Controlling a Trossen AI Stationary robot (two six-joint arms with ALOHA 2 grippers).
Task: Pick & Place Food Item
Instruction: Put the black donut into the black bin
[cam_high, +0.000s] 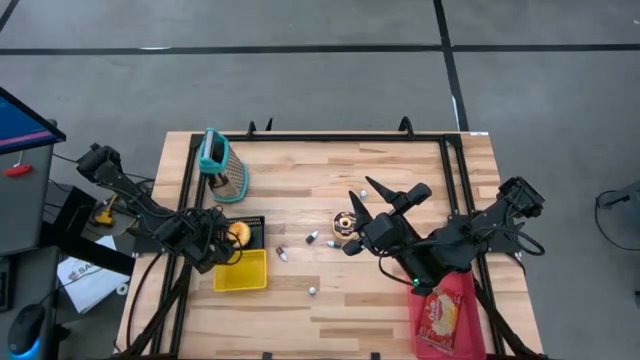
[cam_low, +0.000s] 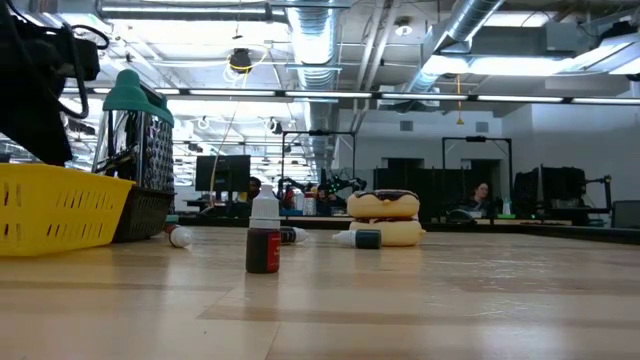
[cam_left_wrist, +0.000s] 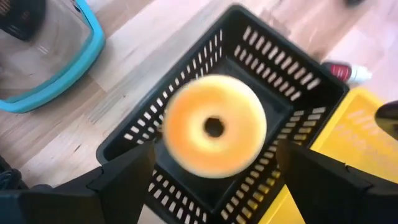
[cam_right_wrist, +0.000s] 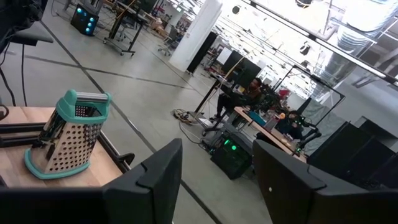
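Three doughnuts are on the table, and the one that matters now is the plain yellow doughnut (cam_left_wrist: 214, 126) seen in the left wrist view. It lies straight ahead of the left gripper (cam_high: 222, 240), centred between the two dark fingers (cam_left_wrist: 118, 180), which stand spread wide on either side of it and touch nothing. It looks slightly blurred and sits over the floor of the black slotted basket (cam_left_wrist: 297, 87), so my reading is that it is dropping into, or has just settled in, that basket; I cannot tell whether it already rests on the bottom. Being a ring, it has no long axis to line up with; its hole faces the camera, so it lies flat.

From above, the left gripper hangs directly over the black basket, with the yellow basket (cam_high: 241, 272) touching it on the near side and the teal-handled box grater (cam_high: 224, 168) just beyond. The left arm is plainly the nearer one to this doughnut.

A stack of two chocolate-topped (cam_high: 343, 222) doughnuts rests near the table's middle among small bottles (cam_high: 313, 237). The right gripper (cam_high: 372, 205) hovers high above the table, fingers parted and holding nothing, pointed away across the table toward the grater. A red snack bag (cam_high: 446, 315) lies under the right arm's elbow. If one of those doughnuts is next, the right arm is nearer.
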